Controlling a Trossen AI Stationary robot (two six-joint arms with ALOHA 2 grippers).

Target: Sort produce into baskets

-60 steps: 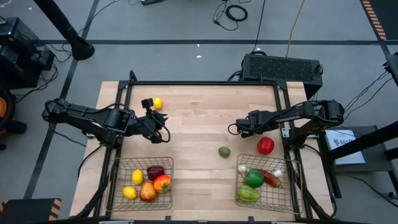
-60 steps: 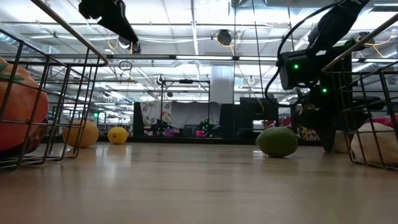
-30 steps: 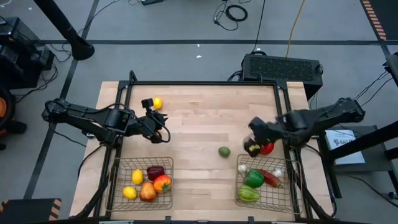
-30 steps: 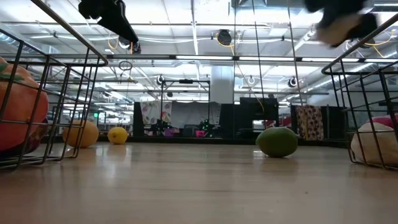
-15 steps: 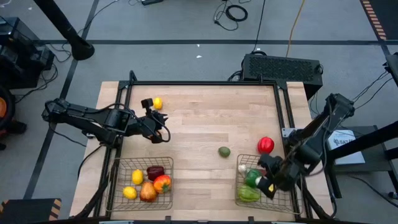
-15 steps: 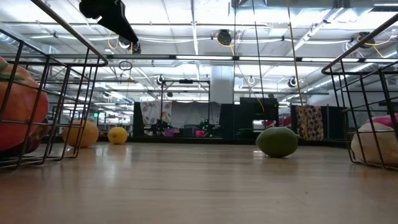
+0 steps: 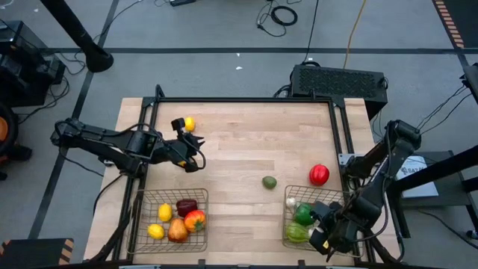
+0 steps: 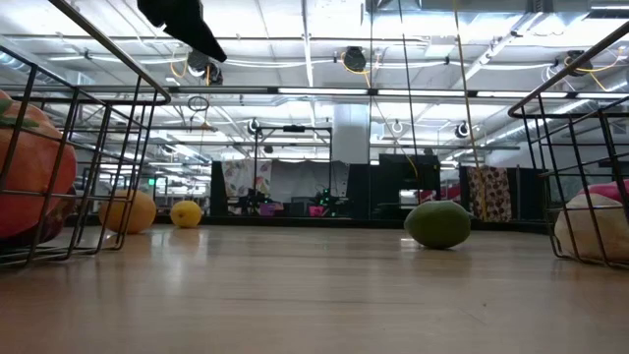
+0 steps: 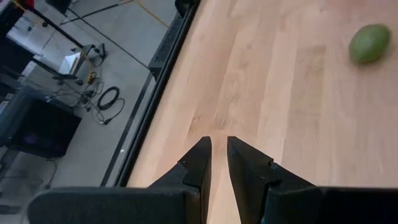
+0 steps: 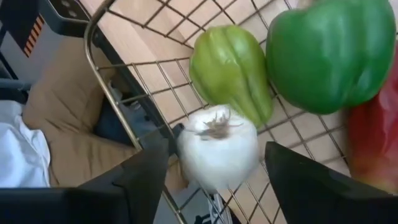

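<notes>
Your right gripper (image 10: 214,163) has swung from mid-table to over the right basket (image 7: 293,224), fingers spread around a white garlic bulb (image 10: 217,148). Your left gripper (image 9: 219,155), nearly together, hovers beyond the left basket (image 7: 140,221).

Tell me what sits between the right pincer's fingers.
In the right wrist view, a white garlic bulb sits between the right pincer's open fingers, above the right basket's corner, beside a light green pepper.

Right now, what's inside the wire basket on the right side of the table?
The right basket holds two green peppers, a red piece beside them, and a white garlic bulb between the open right gripper's fingers. The arm above covers part of the basket, so anything beneath is hidden.
</notes>
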